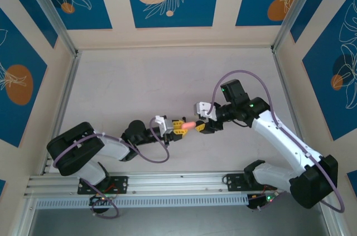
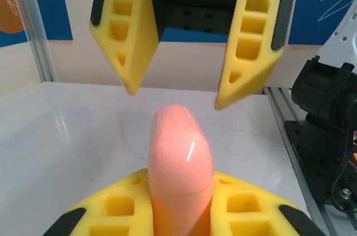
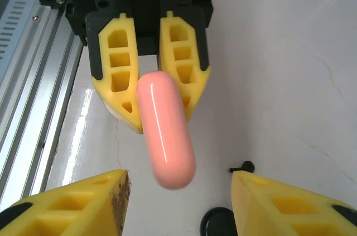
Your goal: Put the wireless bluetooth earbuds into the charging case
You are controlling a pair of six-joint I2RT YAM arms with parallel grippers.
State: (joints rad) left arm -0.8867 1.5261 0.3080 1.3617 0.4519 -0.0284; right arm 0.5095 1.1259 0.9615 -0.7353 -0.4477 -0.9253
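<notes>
The left gripper (image 1: 181, 126) is clamped on the small salmon-pink, pebble-shaped plastic charging case (image 1: 188, 126), held off the white marbled table (image 1: 167, 80). In the left wrist view the case (image 2: 181, 169) stands up from between that gripper's yellow ribbed fingers (image 2: 111, 208), its rounded free end pointing at the right gripper (image 2: 177, 95).

The right gripper (image 1: 201, 123) faces it with its jaws half open and holding nothing. In the right wrist view the case (image 3: 164, 130) sticks out from the left gripper (image 3: 162, 116), and its tip comes about level with the right gripper's (image 3: 178, 179) yellow fingertips (image 3: 106, 188), centred in the gap and touching neither.

Below, on the table, lie a flat black round disc (image 3: 217, 222) and, just beside it, a small black screw-like piece (image 3: 243, 165). Nothing stands between case and open jaws.
</notes>
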